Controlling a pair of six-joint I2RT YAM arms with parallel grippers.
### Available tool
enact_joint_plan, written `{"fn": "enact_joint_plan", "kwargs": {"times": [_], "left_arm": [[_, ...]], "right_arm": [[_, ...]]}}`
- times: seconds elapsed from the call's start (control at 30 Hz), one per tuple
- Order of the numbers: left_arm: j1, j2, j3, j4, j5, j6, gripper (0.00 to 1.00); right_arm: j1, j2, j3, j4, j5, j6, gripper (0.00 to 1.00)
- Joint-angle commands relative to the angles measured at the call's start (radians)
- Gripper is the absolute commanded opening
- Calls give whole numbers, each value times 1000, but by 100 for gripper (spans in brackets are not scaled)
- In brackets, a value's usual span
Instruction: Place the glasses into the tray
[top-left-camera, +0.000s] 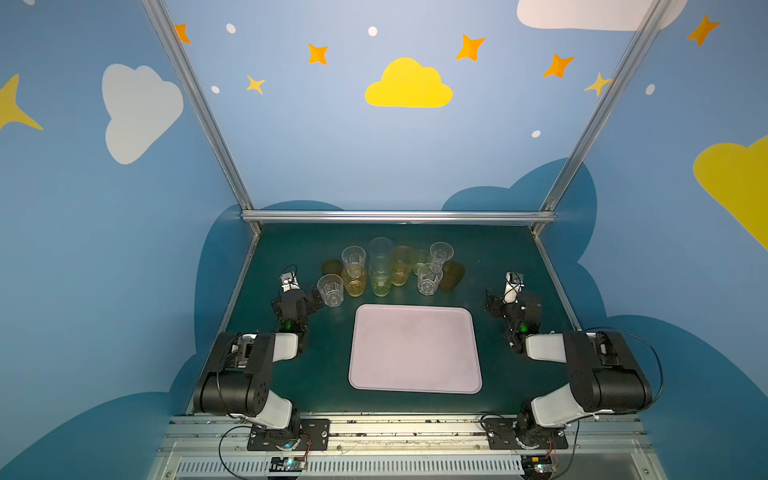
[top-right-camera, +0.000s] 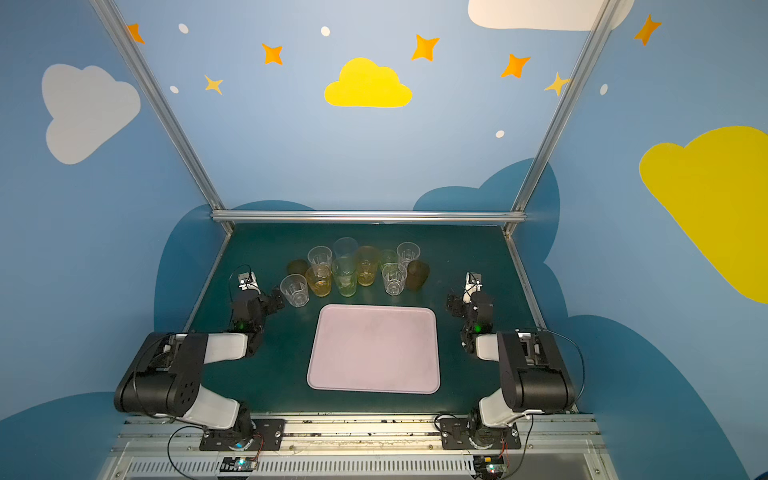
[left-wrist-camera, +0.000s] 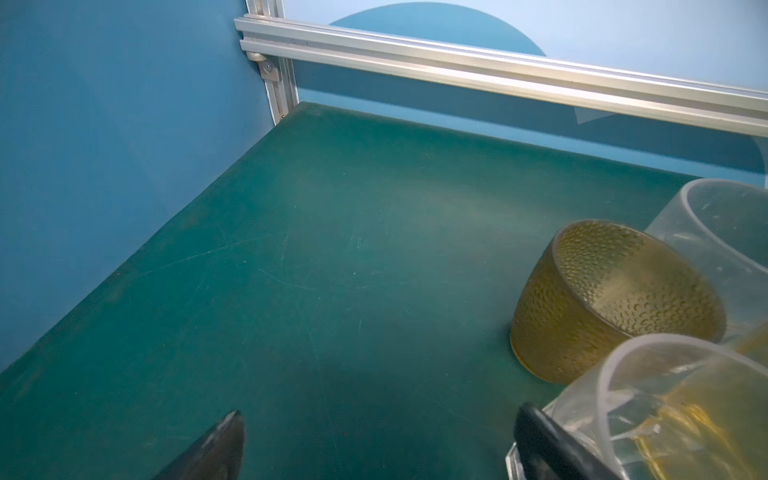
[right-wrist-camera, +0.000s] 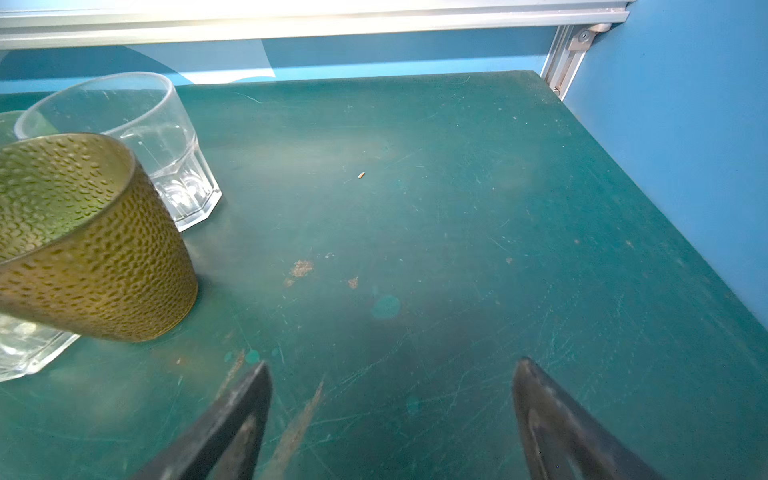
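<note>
Left fingers and right fingers both gape wide, empty. Glasses crowd the bench behind the bare tray; I'd take the outermost clear glass first, gripping low and square.

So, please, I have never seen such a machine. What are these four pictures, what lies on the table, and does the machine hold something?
These are two robot arms, the left arm and the right arm, bolted at the near edge of a dark green table. The two wide pictures come from one camera pair above, looking down at the whole scene. The two close pictures come from a small camera on each wrist: one looks past the left end effector, one past the right end effector. At the far side of the table stands a group of glasses, clear, amber, green and brownish. Nearer the arms lies the pink tray, with nothing in it. Both end effectors are open and hold nothing.
</note>
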Motion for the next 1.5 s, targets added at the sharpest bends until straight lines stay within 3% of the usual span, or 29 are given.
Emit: {"fn": "enact_joint_plan", "kwargs": {"times": [0.0, 1.1, 1.2, 1.33, 1.47], "left_arm": [[-1, 2, -5, 12, -8, 6, 100], [14, -7, 3, -9, 55, 15, 100], [3, -61, -11, -26, 10, 12, 100], [-7, -193, 29, -228, -36, -26, 100], [-49, -281, 56, -352, -130, -50, 100]], "right_arm": [[1, -2, 14, 2, -6, -6, 90], [-2, -2, 15, 0, -9, -7, 90], [0, -6, 16, 5, 2, -6, 90], [8, -117, 74, -211, 82, 19, 90], [24, -196, 66, -264, 135, 29, 90]]}}
